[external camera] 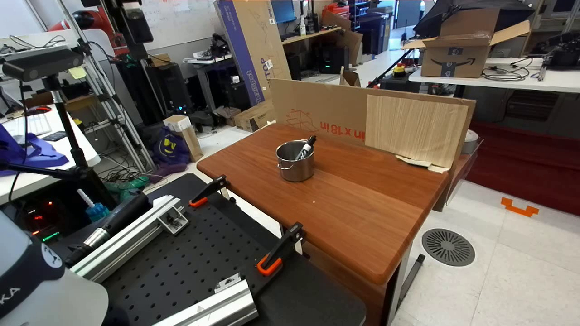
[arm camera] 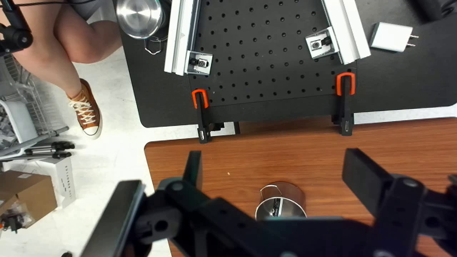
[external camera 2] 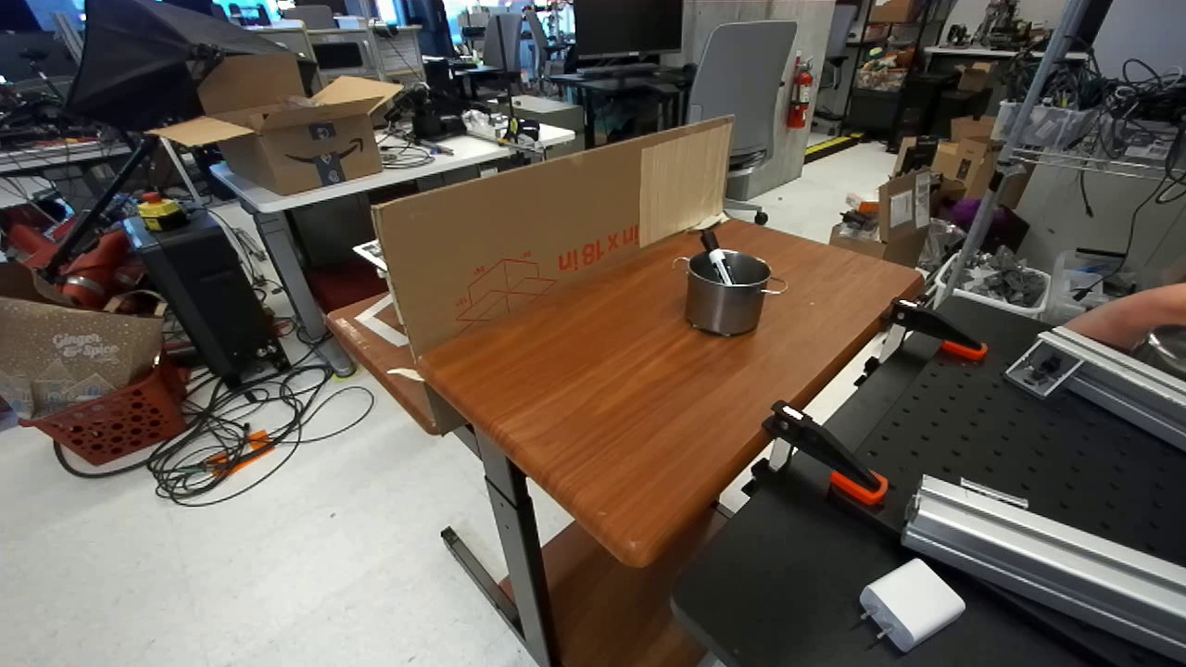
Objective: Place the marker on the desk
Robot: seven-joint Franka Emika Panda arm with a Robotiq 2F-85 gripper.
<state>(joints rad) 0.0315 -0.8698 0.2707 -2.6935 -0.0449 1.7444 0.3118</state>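
The marker [external camera: 306, 148] is black and white with a black cap. It leans inside the grey metal cup [external camera: 295, 170], its capped end above the rim. The same marker [external camera 2: 718, 259] and cup [external camera 2: 725, 308] show in an exterior view. The cup stands on the reddish-brown desk [external camera: 362, 203]. In the wrist view my gripper [arm camera: 274, 157] is wide open above the desk [arm camera: 228, 160], nothing between its fingers. The cup [arm camera: 292, 192] and part of the marker [arm camera: 277, 207] lie below it; the gripper body hides the rest. My gripper is outside the second exterior view only.
A cardboard panel [external camera: 326, 108] stands along the desk's far edge. A black perforated board [external camera: 181, 267] with aluminium rails and orange-black clamps [external camera: 278, 253] adjoins the near edge. A white charger [external camera 2: 913, 602] lies on it. A person's leg [arm camera: 71, 67] and another metal pot [arm camera: 139, 18] are beside the board.
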